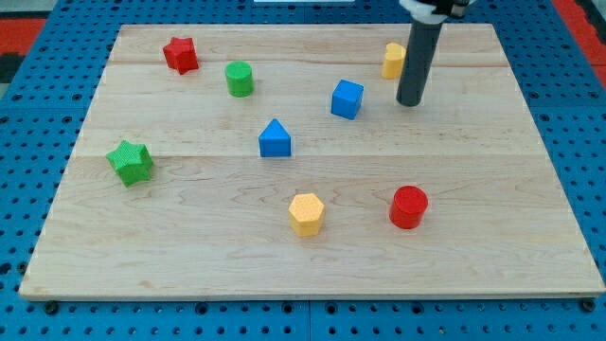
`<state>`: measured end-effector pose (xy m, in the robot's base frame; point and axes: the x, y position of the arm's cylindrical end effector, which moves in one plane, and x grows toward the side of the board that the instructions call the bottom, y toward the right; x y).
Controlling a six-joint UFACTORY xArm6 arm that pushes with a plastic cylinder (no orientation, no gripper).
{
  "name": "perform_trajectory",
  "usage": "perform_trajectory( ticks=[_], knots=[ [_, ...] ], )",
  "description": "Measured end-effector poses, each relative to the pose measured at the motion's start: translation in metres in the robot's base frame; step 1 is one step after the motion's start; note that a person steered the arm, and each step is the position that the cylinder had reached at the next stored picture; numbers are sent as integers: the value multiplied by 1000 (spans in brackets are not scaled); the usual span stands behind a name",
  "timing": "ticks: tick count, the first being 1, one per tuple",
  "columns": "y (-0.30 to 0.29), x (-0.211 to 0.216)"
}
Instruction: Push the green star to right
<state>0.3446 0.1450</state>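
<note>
Standing near the view's top right, my tip (411, 102) has no jaws to spread or pinch, being a bare rod end; it rests on the wooden board (492, 256) just below a partly hidden yellow block (393, 60) and to the right of the blue cube (347, 98). Further out lie the blue triangle (275, 138), green cylinder (239, 79), red star (180, 54), yellow hexagon (307, 213) and red cylinder (409, 206). The green star (130, 161) sits well apart, near the view's left edge.

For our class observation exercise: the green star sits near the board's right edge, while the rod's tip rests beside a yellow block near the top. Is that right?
Not quite. The camera view shows the green star near the board's left edge, not the right. The rest holds: my tip rests beside the yellow block near the view's top.
</note>
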Motion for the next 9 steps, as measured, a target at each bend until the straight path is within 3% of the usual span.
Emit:
perform_trajectory(
  ticks=[2,3,4,5,6,7,9],
  knots=[
    [52,154],
    [58,196],
    [22,265],
    [-55,274],
    [-114,245],
    [-200,242],
    [-411,205]
  ],
)
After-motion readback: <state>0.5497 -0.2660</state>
